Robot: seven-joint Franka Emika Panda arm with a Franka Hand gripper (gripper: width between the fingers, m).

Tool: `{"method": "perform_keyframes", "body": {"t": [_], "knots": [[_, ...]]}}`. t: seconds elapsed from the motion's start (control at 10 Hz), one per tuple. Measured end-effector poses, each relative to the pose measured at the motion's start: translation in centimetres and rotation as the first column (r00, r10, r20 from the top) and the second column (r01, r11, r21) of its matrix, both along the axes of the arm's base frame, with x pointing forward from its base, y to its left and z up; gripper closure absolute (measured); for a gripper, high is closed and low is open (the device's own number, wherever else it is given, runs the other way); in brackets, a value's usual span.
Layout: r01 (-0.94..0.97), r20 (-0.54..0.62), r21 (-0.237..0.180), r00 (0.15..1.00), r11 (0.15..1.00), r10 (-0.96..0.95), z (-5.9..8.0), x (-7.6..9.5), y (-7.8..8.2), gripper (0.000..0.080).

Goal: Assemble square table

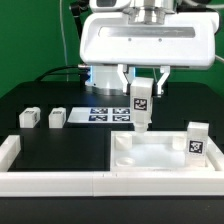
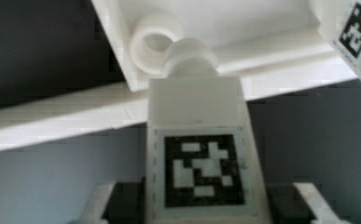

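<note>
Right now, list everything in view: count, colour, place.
Tabletop: one, white, front, on the exterior view's right.
Legs: four, white, tagged; two loose on the exterior view's left, one upright at the tabletop's right edge, one held in the air above the tabletop.
Marker board: one, white with black tags, behind the held leg.
Wall: one, white, along the front and left.
Table: one, black, under everything.
Hand: one, white, shut on a leg.

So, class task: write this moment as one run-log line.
hand: shut on white tagged plastic leg block | leg block: upright, tip in the air above thick white square plastic slab
</note>
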State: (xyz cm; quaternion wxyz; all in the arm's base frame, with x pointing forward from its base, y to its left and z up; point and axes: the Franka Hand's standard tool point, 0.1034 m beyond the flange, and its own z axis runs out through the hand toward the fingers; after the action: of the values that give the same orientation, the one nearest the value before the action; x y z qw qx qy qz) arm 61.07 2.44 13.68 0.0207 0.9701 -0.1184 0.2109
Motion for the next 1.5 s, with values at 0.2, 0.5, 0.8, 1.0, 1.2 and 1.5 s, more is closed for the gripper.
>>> {"method": "perform_keyframes", "body": {"t": [0.2,0.5,0.8,1.0,1.2,1.5], "knots": [[-0.015,0.069,-0.011,0.997,1.0,0.016,-0.6,-0.3,0.4,0.0509],[-0.046,0.111,-0.065,0.992,0.997,0.053,-1.7,1.0,-0.7,0.0509],[-0.058,0.116,-0.085,0.991,0.995,0.068,-2.9,0.9,-2.1,0.0509],[-0.061,0.113,-0.086,0.991,0.994,0.07,-3.5,0.6,-1.8,0.0509],[-0.062,0.107,-0.084,0.992,0.995,0.071,-4.0,0.3,-1.4,0.0509],[-0.073,0.1,-0.093,0.992,0.993,0.082,-4.5,0.2,-1.4,0.0509]]}}
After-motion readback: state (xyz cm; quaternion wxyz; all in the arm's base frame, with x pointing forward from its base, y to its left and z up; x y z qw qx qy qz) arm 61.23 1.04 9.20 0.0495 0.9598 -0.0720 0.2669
